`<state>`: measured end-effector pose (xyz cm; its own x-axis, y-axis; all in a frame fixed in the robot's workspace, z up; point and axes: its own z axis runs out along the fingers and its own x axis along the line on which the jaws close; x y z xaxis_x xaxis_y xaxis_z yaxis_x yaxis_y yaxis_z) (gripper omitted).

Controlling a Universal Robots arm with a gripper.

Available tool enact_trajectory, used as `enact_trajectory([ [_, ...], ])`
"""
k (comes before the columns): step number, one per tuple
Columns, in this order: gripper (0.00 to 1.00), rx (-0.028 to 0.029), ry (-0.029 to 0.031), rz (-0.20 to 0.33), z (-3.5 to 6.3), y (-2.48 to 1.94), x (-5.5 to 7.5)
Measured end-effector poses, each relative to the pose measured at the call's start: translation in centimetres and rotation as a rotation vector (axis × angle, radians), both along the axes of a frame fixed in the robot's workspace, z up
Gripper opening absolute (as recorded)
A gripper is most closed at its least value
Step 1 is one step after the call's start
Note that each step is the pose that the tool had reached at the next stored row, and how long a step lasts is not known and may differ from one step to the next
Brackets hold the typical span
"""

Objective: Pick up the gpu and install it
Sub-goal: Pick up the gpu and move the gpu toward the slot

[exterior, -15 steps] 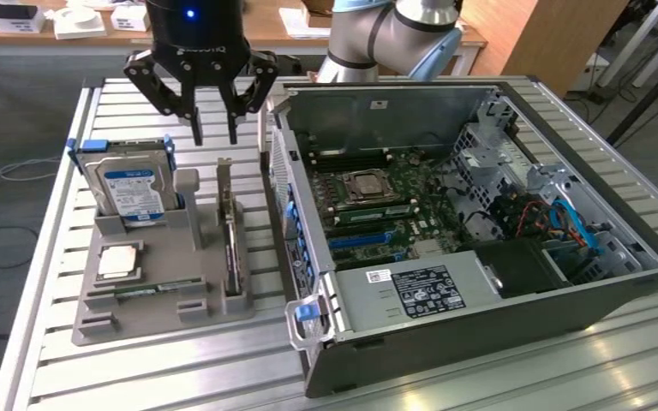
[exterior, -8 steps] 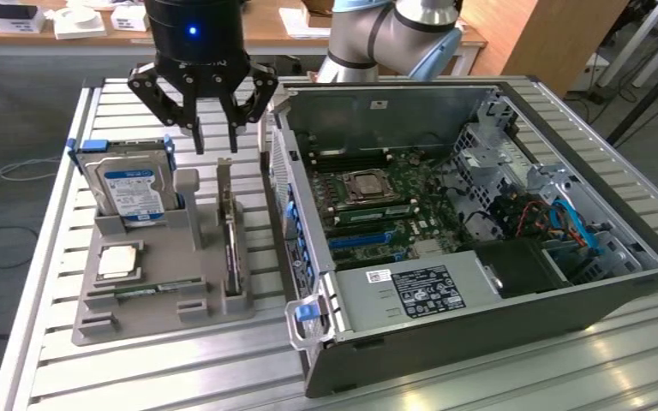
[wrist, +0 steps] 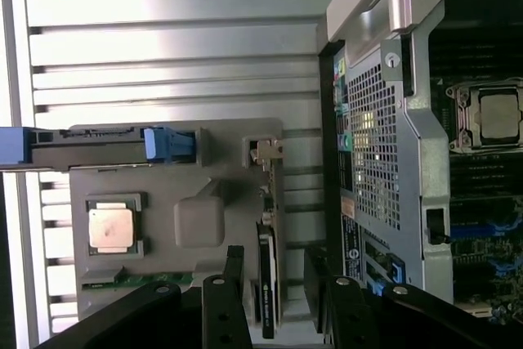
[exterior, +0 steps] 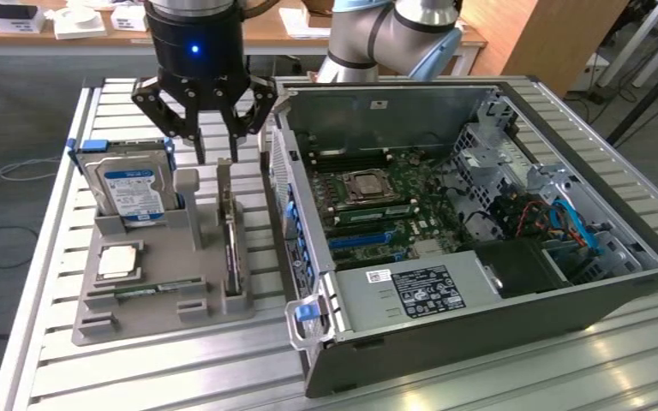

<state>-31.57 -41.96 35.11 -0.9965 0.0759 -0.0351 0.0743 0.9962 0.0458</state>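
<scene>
No readable text — none at all

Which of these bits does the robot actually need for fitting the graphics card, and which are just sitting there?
Needed: graphics card standing on edge in the grey holder, open gripper over it, opened computer case.
Just lying about: hard drive, processor chip, memory stick.

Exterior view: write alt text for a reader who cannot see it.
The gripper hangs open over the gpu, which stands on edge in a grey holder tray on a slatted table. A hard drive stands in the tray toward the exterior view's left; an open computer case sits at the exterior view's right.
</scene>
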Motion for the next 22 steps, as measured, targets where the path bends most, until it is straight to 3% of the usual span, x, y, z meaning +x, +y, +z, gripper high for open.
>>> enact_trajectory([
  [22,0.43,0.0001,0.0000,0.000,-4.01,-0.23,0.0],
])
